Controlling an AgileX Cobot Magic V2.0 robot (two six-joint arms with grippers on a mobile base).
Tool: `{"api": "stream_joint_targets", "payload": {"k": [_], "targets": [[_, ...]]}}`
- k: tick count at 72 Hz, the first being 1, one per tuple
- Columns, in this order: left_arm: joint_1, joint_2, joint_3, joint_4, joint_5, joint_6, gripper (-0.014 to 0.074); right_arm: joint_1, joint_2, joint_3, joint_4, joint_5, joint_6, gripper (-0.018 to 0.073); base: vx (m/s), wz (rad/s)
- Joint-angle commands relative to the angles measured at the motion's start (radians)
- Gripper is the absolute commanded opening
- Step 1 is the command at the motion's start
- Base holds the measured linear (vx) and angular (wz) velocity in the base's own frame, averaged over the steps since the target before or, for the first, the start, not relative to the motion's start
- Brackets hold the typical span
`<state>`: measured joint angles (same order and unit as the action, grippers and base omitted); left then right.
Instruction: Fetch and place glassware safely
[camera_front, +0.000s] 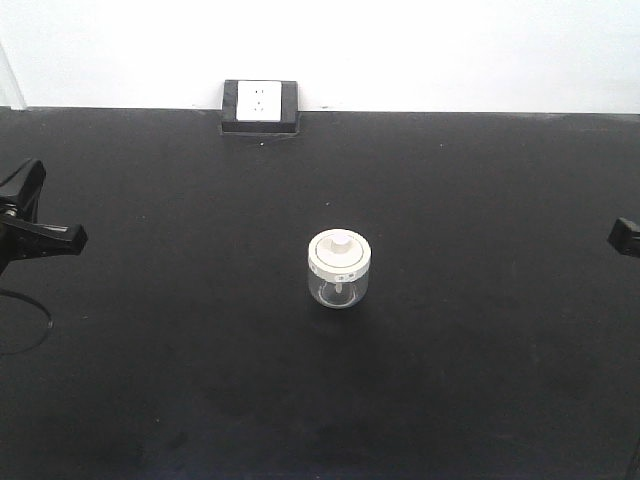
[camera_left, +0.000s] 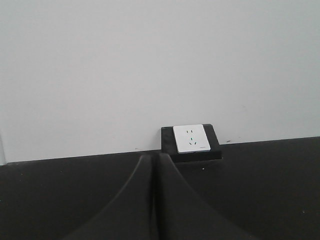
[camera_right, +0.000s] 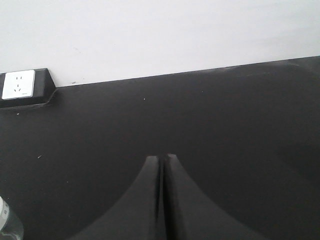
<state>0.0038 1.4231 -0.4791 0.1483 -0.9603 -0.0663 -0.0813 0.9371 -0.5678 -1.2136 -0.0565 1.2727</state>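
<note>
The jar stands upright mid-table, well apart from both arms, left gripper and right gripper each pressed together, seemingly parked before any reach.

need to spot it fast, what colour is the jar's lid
Cream-white, on the clear glass jar; the lid shows best in the exterior front-facing view.

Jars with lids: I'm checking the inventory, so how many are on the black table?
1. The lidded glass jar stands upright near the middle of the black table, in front of the wall socket. Nothing hides another.
</note>
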Motion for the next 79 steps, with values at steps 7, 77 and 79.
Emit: {"api": "stream_joint_targets", "payload": {"k": [7,77,79], "targets": [[0.000,-0.030,-0.019,-0.011,-0.070,-0.006,-0.0007,-0.004,-0.013,-0.027,0.002,-0.015,0.000,-0.0003,0.00,0.00],[0.000,-0.115,0.128,-0.018,-0.045,-0.006,-0.0007,-0.004,-0.013,-0.027,0.002,-0.015,0.000,-0.0003,0.00,0.00],[0.000,-0.132,0.142,-0.016,-0.025,-0.006,-0.0007,-0.004,-0.013,-0.027,0.002,-0.015,0.000,-0.0003,0.00,0.00]]}}
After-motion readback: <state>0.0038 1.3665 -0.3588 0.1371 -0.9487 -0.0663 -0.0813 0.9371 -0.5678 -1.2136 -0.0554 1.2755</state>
